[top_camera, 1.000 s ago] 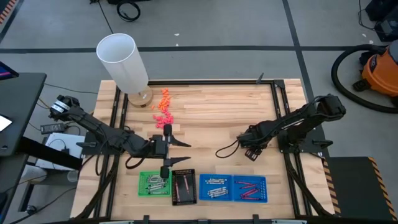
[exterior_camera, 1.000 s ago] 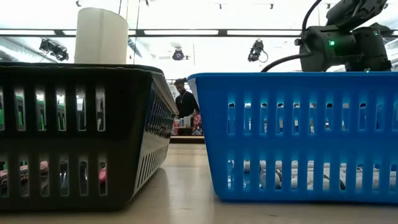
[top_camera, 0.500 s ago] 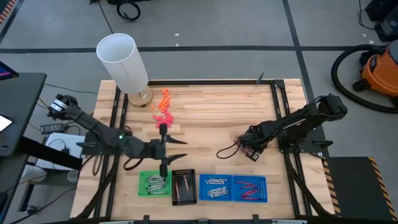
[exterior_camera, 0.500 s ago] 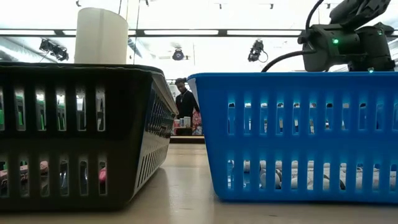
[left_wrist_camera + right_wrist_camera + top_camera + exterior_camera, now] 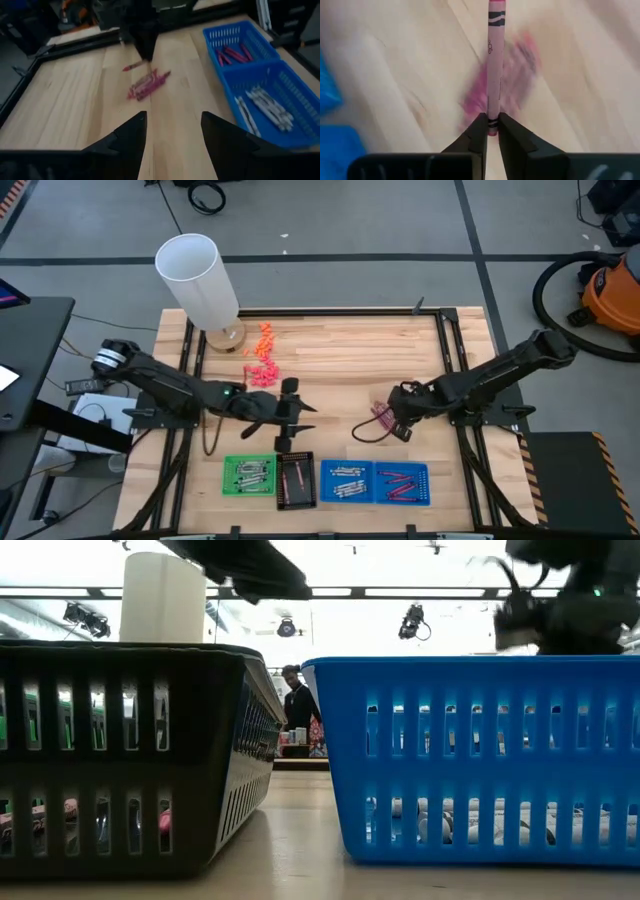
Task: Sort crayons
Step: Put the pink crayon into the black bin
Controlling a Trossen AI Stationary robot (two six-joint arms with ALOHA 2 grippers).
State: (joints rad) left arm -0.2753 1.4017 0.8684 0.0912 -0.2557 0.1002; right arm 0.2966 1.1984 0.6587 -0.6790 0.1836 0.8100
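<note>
— While my desk (image 5: pixel 340 350) lies under both arms, what stands on it?

— A tall white cylinder (image 5: pixel 197 280) at the far left corner, and four trays along the near edge: a green tray (image 5: pixel 247 476), a black tray (image 5: pixel 295 480), then two blue trays (image 5: pixel 375 482) side by side, grey crayons in one and red in the other.

— Your claws?

— My left claw (image 5: pixel 293 420) hangs over the middle of the desk, just beyond the black tray, fingers half open and empty. My right claw (image 5: pixel 490 131) is pinched narrow on one pink crayon (image 5: pixel 495 60).

— And the rest of the crayons?

— A small heap of magenta crayons (image 5: pixel 147 84) lies loose on the wood right below my right claw, beyond the blue trays.
</note>
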